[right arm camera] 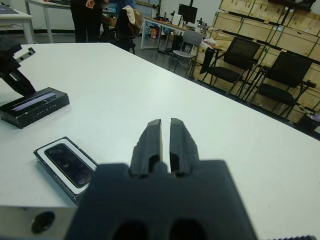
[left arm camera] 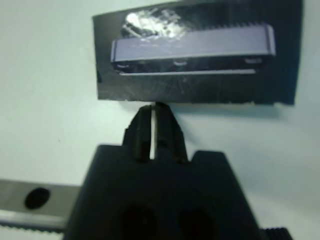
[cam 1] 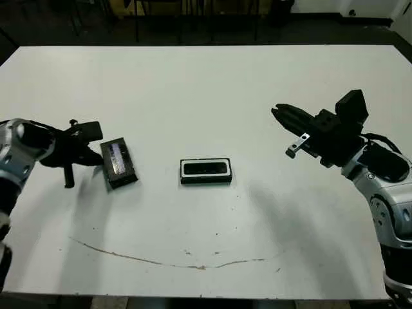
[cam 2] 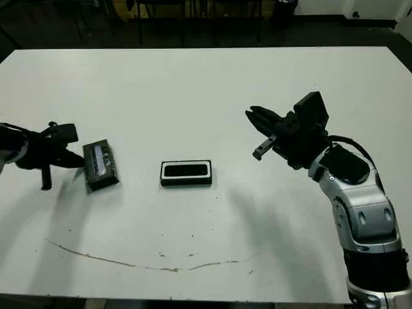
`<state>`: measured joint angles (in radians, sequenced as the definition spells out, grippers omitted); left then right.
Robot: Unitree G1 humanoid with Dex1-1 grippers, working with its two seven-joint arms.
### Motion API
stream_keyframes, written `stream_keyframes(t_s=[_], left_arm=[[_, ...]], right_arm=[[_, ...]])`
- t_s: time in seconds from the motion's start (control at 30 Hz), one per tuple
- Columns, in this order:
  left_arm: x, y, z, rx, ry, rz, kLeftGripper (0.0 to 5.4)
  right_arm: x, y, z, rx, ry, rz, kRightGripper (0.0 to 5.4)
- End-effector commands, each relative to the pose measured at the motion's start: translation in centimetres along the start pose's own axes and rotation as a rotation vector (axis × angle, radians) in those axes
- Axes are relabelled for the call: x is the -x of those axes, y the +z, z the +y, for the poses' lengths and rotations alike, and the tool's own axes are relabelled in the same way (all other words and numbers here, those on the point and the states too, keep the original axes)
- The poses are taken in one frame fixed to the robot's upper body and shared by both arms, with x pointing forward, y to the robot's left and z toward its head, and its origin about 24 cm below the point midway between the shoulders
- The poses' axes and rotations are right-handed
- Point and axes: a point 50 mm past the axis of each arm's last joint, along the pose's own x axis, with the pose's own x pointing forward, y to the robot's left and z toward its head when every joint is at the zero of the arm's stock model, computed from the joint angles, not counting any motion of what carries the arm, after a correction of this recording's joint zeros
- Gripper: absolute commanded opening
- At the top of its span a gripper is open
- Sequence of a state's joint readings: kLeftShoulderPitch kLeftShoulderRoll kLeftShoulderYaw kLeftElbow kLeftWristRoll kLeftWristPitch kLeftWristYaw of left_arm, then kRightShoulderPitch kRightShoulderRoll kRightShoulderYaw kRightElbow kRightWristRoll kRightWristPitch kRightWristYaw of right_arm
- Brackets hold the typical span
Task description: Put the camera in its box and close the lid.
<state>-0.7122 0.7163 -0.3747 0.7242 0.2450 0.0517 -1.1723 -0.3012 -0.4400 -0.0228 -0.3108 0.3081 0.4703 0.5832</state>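
The box, a shallow black tray with a white lining, lies at the table's middle with the camera lying flat inside it. The right wrist view shows the camera in the tray too. The lid, black with a glossy panel, rests flat on the table to the left of the box. My left gripper is shut, and its fingertips touch the lid's near edge. My right gripper hovers shut above the table, to the right of the box, holding nothing.
A thin brown line runs across the white table near its front edge. Beyond the table's far side stand office chairs, wooden crates and a person.
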Motion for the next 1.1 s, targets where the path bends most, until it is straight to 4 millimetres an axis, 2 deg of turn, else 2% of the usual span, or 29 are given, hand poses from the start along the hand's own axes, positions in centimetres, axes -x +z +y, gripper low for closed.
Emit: stream_keyframes(t_s=[0.03, 0.27, 0.87, 1.1], left_arm=[[-2.8, -1.2, -2.3, 0.002, -0.124, 0.069, 0.00], [-2.9, -0.4, -1.7, -0.010, -0.138, 0.060, 0.00], [-3.2, 3.6, -1.0, -0.140, -0.140, -0.039, 0.00], [-3.3, 4.6, -0.9, -0.153, -0.132, -0.036, 0.00]], right_arm=[[0.4, -0.7, 0.0, -0.026, -0.005, 0.042, 0.01], [0.4, -0.7, 0.0, -0.035, 0.008, 0.037, 0.01], [0.3, -0.8, 0.1, -0.039, 0.005, 0.050, 0.01], [0.3, -0.9, 0.1, -0.030, 0.007, 0.047, 0.01]])
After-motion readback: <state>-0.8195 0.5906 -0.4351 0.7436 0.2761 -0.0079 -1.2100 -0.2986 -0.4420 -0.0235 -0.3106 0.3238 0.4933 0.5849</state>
